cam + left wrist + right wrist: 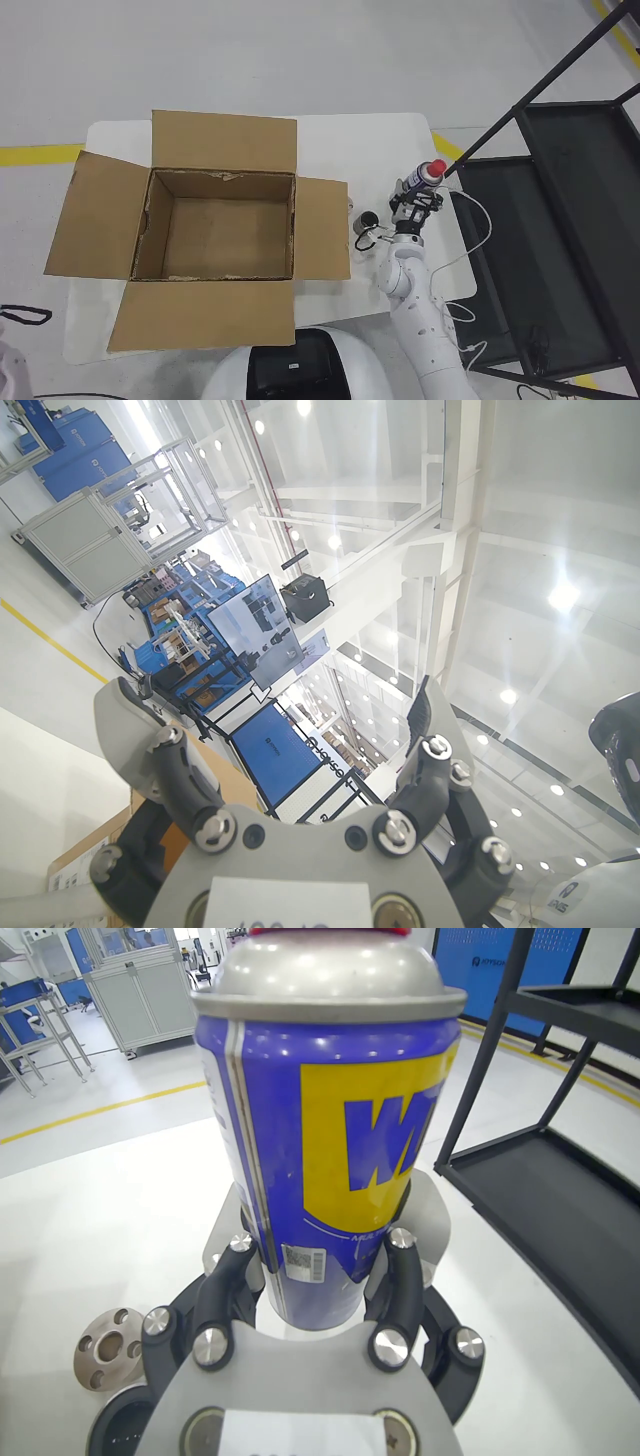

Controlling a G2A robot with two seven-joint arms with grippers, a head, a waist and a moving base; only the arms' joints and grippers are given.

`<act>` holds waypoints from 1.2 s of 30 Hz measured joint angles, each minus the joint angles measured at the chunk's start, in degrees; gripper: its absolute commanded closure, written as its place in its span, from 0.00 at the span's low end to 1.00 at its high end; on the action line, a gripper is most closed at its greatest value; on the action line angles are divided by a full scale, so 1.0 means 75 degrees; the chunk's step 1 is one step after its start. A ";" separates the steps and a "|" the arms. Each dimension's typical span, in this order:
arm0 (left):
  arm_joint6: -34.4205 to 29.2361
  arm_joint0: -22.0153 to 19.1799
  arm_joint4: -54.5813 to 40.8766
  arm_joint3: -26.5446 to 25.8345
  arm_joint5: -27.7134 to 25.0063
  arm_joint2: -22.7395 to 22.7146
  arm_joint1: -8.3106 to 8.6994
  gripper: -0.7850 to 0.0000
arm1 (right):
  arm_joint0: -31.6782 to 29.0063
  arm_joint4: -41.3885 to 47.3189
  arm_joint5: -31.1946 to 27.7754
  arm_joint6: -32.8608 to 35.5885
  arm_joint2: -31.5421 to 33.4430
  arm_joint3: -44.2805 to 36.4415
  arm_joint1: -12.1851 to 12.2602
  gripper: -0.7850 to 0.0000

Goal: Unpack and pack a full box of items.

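Top view: the box (215, 235) sits open on the table (115, 140), its four flaps spread outward. At 3 o'clock from it, near the table's edge, the right gripper (413, 203) pinches the can (424, 180) low on its body, with the red cap pointing toward 1 o'clock. The flange (107, 1350) lies on the table just beside that gripper, apart from the can. The rack (560, 230) stands at 3 o'clock from the table. The left gripper (272, 695) has its fingers spread wide and aims at the ceiling.
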 measured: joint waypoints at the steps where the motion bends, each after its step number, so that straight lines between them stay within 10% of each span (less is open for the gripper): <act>1: 0.0000 0.0000 0.0000 0.0000 0.0000 0.0000 0.0000 0.00 | 0.0032 0.0044 -0.0035 0.0046 -0.0010 0.0072 0.0002 1.00; 17: 0.0000 0.0000 0.0000 0.0000 0.0000 0.0000 0.0000 0.00 | 0.0065 -0.0102 -0.0012 0.0609 -0.0087 0.0290 0.0091 0.99; 21: 0.0000 0.0000 0.0000 0.0000 0.0000 0.0000 0.0000 0.00 | 0.0043 -0.0101 0.0015 0.0678 -0.0118 0.0278 0.0106 0.62; 36: 0.0000 0.0000 0.0000 0.0000 0.0000 0.0000 0.0000 0.00 | -0.0021 -0.0029 0.0021 0.0750 -0.0226 0.0244 0.0156 0.11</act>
